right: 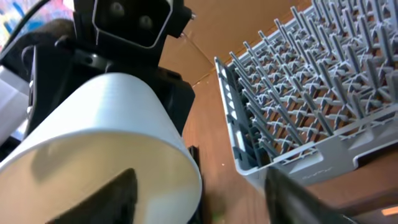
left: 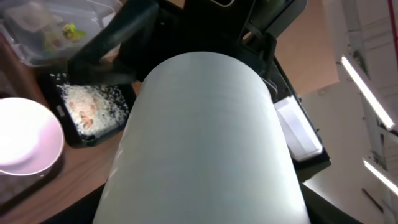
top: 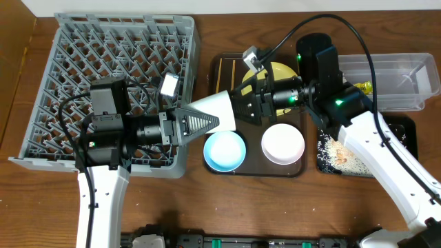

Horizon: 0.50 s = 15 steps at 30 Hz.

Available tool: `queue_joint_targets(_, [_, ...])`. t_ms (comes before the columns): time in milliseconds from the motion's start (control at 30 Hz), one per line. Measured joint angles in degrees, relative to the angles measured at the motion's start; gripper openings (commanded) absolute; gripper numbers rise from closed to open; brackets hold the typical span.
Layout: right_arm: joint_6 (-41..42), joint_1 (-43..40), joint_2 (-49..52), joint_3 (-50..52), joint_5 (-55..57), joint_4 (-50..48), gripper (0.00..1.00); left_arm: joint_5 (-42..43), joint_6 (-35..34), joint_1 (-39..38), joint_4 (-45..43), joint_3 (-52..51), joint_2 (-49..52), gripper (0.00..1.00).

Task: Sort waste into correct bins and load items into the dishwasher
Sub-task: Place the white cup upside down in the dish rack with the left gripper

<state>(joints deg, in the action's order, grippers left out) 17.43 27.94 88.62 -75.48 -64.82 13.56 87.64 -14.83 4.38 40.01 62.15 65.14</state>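
The small white cup [top: 219,110] hangs on its side in the air between my two grippers, above the left edge of the brown serving tray [top: 219,69]. My left gripper [top: 203,124] is closing on its base end; the cup [left: 199,137] fills the left wrist view and hides the fingers. My right gripper [top: 241,105] is open at the cup's mouth. In the right wrist view one finger is inside the cup [right: 106,124] and the other outside its rim [right: 205,199]. The grey dish rack [top: 83,55] stands at the left [right: 311,81].
On the serving tray are a light blue bowl [top: 224,150], a white bowl [top: 282,143] and a pale yellow plate [top: 284,71]. The clear tub [top: 413,76] holds the snack wrapper [top: 364,87]. The black tray [top: 403,134] holds rice scraps [top: 344,155]. Chopsticks lie on the serving tray too; tissue is out of view.
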Motion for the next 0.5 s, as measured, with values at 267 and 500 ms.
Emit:
queue_joint_targets(267, [-0.35, -7.13, -0.09, -0.02, 2.19, 8.00, 0.74, -13.60, -0.42, 1.66, 1.84, 0.00, -1.70, 0.61])
queue_joint_targets(500, [-3.39, -5.99, -0.24, -0.09, 18.86, 26.80, 0.77, -39.78, -1.70, 10.21, 11.89, 1.99, -7.85, 0.61])
